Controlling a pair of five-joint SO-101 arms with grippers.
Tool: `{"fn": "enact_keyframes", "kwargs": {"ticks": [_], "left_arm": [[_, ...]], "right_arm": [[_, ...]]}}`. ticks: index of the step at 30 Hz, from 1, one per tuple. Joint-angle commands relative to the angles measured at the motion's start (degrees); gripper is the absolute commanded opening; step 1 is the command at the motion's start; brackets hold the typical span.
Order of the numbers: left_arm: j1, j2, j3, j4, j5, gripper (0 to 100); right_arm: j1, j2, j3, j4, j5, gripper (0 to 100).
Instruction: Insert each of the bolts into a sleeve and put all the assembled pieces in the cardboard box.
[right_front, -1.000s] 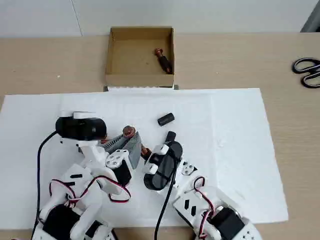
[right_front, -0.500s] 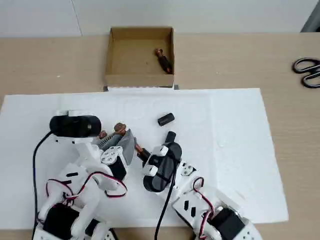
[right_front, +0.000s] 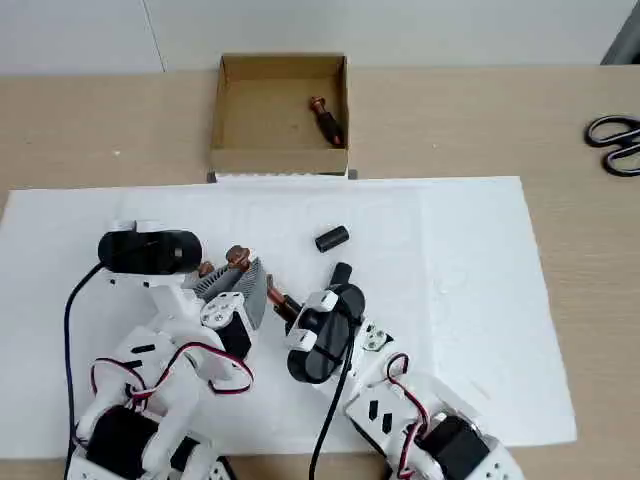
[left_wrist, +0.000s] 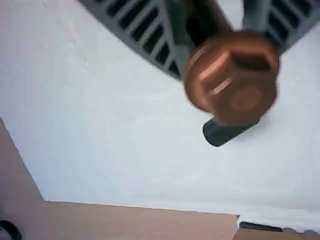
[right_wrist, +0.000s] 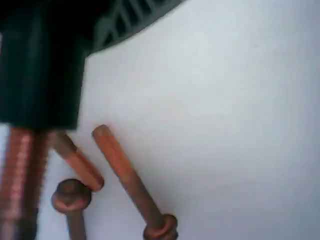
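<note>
My left gripper is clamped on a copper hex-head bolt. It has just slid left, drawing that bolt away from the right gripper, whose state I cannot tell. A bolt is already in a sleeve at the right gripper, I'd say. A short black cylindrical sleeve lies loose on the white paper sheet. One assembled piece sits in the brown cardboard box. Spare copper bolts wait on the sheet.
</note>
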Motion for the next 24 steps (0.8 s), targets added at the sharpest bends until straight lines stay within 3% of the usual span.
{"fn": "enact_keyframes", "kwargs": {"ticks": [1,7,15,24], "left_arm": [[-3.69,0.0,-0.84,-2.99,-1.58,0],[-3.52,0.0,-0.84,-7.65,-1.49,0],[-3.34,0.26,-3.3,-7.3,0.62,0],[1.49,0.35,-3.21,-4.22,4.92,0]], "right_arm": [[3.82,-0.57,-5.1,-1.36,0.44,0.3],[3.82,-0.57,-4.92,-1.36,0.44,0.3],[3.82,-0.4,-3.6,-1.8,0.35,0.2],[4.09,-0.4,-3.6,-1.8,0.35,0.2]]}}
